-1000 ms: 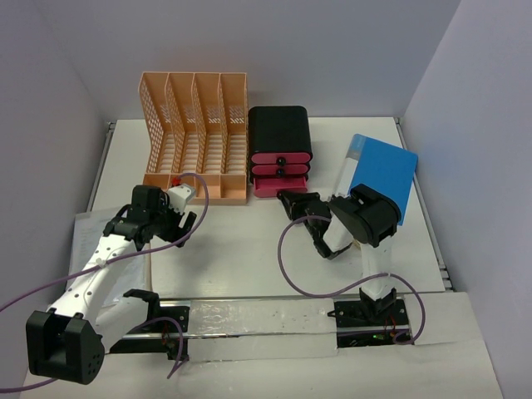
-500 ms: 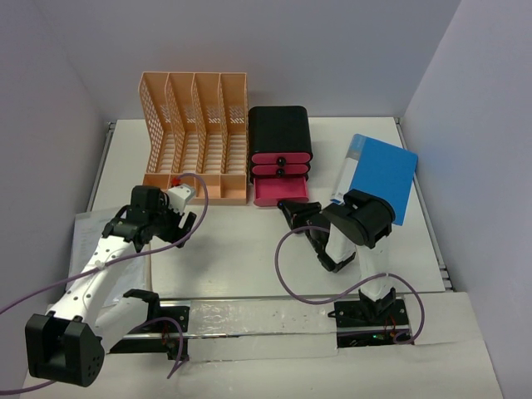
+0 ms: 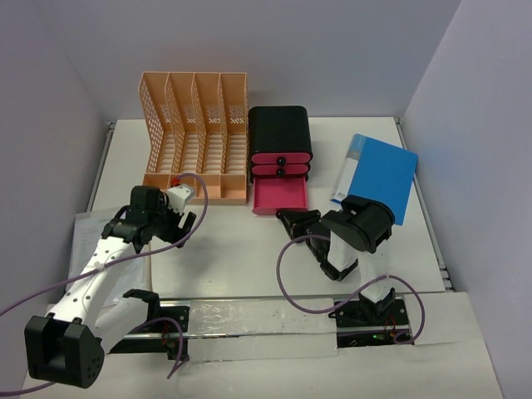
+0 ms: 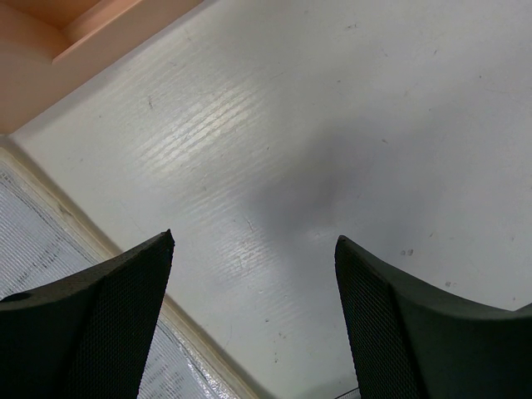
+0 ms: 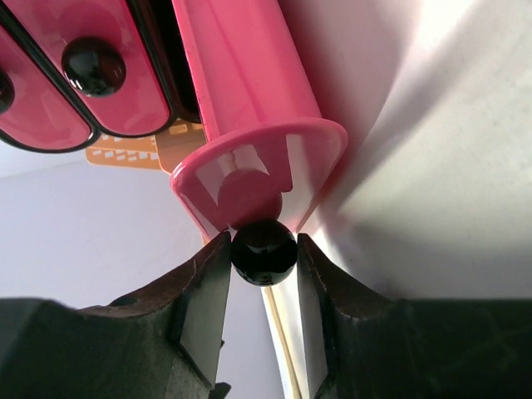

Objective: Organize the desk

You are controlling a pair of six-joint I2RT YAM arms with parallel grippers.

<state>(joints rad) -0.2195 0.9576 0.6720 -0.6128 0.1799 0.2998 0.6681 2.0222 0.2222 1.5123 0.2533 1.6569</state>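
Note:
The white desk point(image 3: 249, 241) carries a black box with pink drawers point(image 3: 281, 133) at the back middle. Its bottom pink drawer point(image 3: 279, 198) is pulled out towards me; it also shows in the right wrist view point(image 5: 249, 91). My right gripper point(image 3: 291, 218) is shut on the drawer's black knob point(image 5: 263, 252), the knob pinched between both fingers. My left gripper point(image 3: 158, 218) is open and empty, low over bare desk point(image 4: 316, 166) in front of the peach file rack point(image 3: 195, 137). A plastic document sleeve point(image 4: 50, 274) lies under its left finger.
A blue folder point(image 3: 378, 174) lies at the back right, just behind the right arm. A clear document sleeve point(image 3: 108, 249) lies at the left under the left arm. The two upper pink drawers point(image 5: 83, 83) are shut. Metal rails edge the desk.
My right gripper has drawn back towards me with the knob in it, pulling the bottom pink drawer out of the black box. The left arm has not moved.

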